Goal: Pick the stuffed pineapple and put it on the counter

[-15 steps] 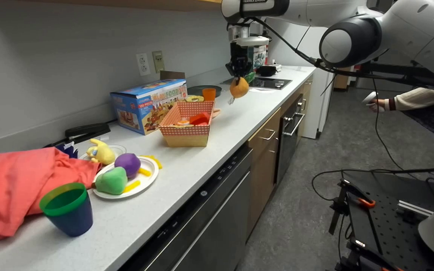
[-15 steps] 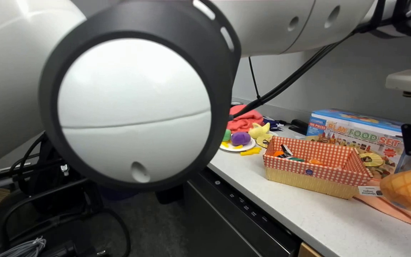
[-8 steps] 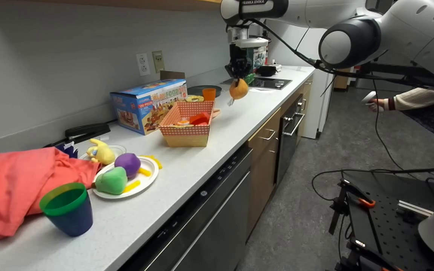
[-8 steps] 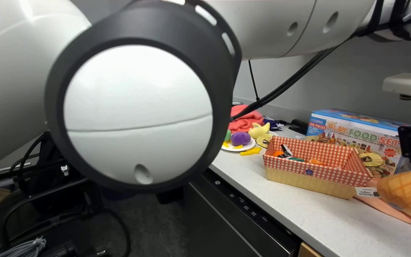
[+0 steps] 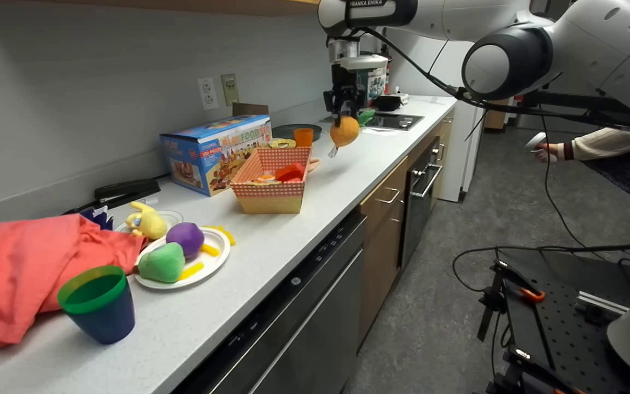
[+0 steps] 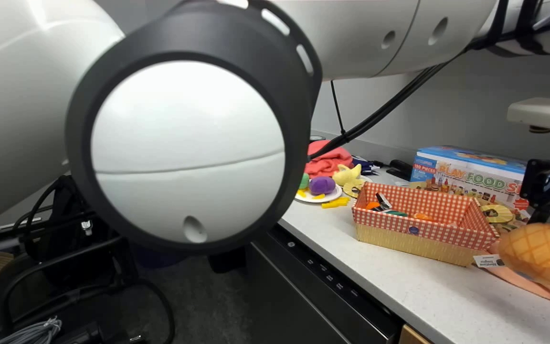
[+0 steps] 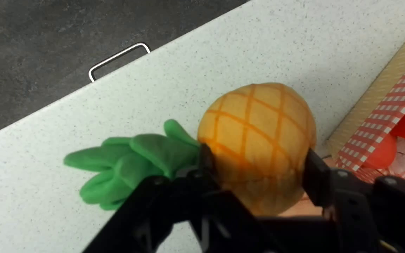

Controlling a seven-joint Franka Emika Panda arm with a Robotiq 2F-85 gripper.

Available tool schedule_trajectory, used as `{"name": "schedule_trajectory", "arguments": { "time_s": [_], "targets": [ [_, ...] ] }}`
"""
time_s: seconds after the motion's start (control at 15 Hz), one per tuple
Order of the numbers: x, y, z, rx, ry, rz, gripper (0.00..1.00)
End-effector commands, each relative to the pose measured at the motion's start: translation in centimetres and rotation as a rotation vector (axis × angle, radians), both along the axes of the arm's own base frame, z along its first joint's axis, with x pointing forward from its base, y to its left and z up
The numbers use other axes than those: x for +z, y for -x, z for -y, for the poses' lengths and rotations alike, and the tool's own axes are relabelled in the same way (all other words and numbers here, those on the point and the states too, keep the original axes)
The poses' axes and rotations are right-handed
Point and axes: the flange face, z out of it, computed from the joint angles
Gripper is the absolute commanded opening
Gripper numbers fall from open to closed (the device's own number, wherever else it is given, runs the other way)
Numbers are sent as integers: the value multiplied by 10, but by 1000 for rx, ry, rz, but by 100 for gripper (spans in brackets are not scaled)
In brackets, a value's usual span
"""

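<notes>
Wrist view: I note my gripper (image 7: 260, 165) letting go of stuffed pineapple (image 7: 255, 119), suspended above counter (image 7: 171, 95), near red-checked basket (image 7: 387, 114).

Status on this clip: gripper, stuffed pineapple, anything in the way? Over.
Gripper letting go of stuffed pineapple. Pineapple apparently aloft over counter, not yet set down. Possible obstacles: checkered basket and peach-coloured item close by.
</notes>
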Motion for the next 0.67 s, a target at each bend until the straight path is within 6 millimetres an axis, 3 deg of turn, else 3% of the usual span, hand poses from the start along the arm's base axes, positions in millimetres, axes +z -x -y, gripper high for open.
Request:
{"name": "schedule_trajectory", "arguments": {
  "time_s": [0.0, 0.13, 0.6],
  "targets": [
    [5, -1, -5, -4, 12, -7, 94],
    [5, -2, -7, -4, 11, -7, 100],
    [5, -1, -5, -2, 10, -7, 100]
  ]
}}
